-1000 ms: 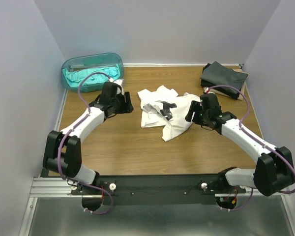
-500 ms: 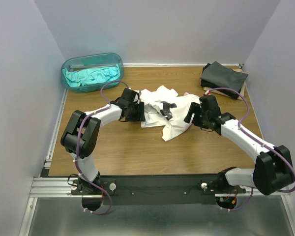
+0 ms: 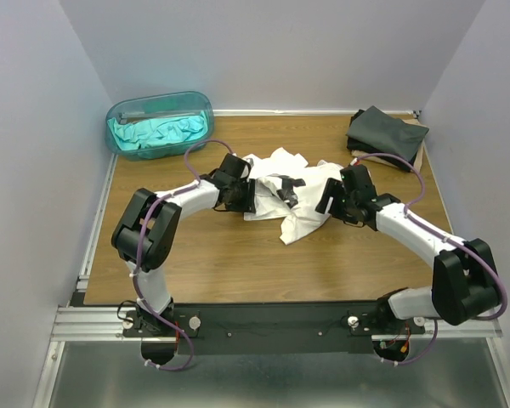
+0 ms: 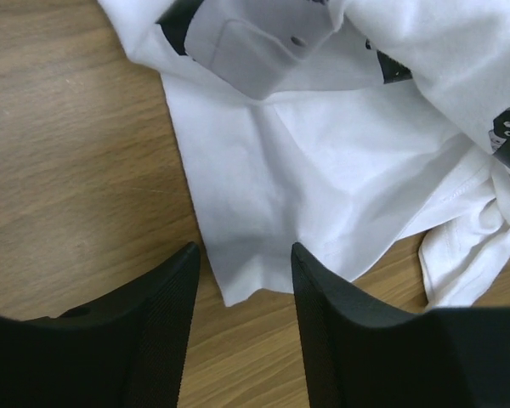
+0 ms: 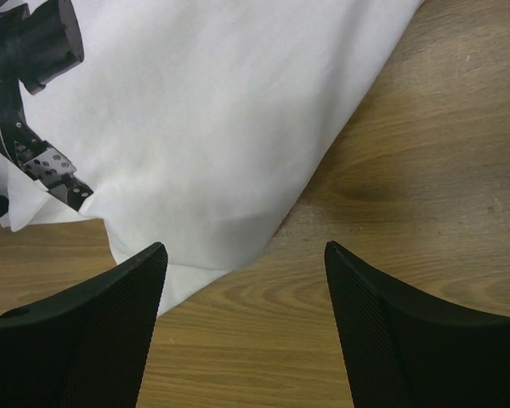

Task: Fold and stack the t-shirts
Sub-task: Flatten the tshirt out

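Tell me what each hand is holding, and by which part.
Nothing. The left hand and right hand are both open over edges of the white t-shirt, gripping no cloth.

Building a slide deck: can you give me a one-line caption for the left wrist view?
Open left hand poised over a corner of the crumpled white t-shirt on the wooden table.
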You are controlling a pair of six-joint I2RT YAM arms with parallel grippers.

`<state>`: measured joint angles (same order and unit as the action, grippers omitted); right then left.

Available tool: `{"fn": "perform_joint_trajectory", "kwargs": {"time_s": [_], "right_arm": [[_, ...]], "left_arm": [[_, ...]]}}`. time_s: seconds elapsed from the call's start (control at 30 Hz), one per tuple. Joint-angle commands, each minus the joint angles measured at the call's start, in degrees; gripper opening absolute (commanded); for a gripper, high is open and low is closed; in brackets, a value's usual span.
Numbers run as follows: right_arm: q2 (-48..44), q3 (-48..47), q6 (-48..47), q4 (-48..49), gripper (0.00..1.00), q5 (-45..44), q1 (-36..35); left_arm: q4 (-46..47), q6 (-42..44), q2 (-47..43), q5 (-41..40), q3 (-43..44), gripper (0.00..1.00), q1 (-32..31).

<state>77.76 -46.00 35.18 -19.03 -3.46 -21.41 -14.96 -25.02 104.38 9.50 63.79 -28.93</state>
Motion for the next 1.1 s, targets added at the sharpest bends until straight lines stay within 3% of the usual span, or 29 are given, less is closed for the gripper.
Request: {"fn": "perform_joint_trajectory", "kwargs": {"time_s": [0.0, 0.17, 0.23, 0.27, 0.4, 0.53, 0.63, 0.67, 0.73, 1.07], "right_arm": [[1.61, 0.38, 1.03, 2.33, 0.81, 1.27, -0.12], [3.72, 0.30, 1.12, 4.79, 0.81, 1.97, -0.12], [5.65, 0.03, 1.21, 6.54, 0.81, 2.41, -0.04], [6.44, 0.03, 1.38, 6.55, 0.81, 2.32, -0.04], [10.39, -0.49, 1.30, 8.30, 0.81, 2.32, -0.12], [14.78, -1.64, 0.68, 9.18, 0.64, 2.50, -0.12], [15.32, -3.04, -0.20, 9.10, 0.31, 2.24, -0.12], [14.28, -3.48, -0.29, 9.01, 0.12, 1.19, -0.12], [12.69, -4.27, -0.90, 8.92, 0.00, -0.39, -0.12], [-3.91, -15.69, -5.82, -1.88, 0.00, -12.86, -0.04]], "left_arm": [[-4.11, -0.65, 0.91, -3.52, -0.86, 0.49, -0.87], [-5.34, -0.91, 1.79, -5.19, -1.56, 0.38, -1.22], [-4.91, -0.74, 2.76, -4.14, -1.74, 0.20, -1.31], [-4.64, -0.74, 2.93, -3.61, -1.83, 0.20, -1.31], [-3.50, -0.82, 2.24, -3.25, -1.04, 0.01, -1.13], [-3.85, -0.74, 0.66, -4.22, 2.12, 0.00, -0.17], [-2.97, -1.09, -2.49, -5.18, 3.97, 0.00, 2.38], [-2.53, -1.26, -3.64, -5.54, 4.41, 0.00, 3.34], [-1.57, -1.35, -6.10, -5.89, 5.98, 0.00, 5.45], [-2.88, 0.32, -21.75, -8.97, 12.76, 0.00, 19.68]]}}
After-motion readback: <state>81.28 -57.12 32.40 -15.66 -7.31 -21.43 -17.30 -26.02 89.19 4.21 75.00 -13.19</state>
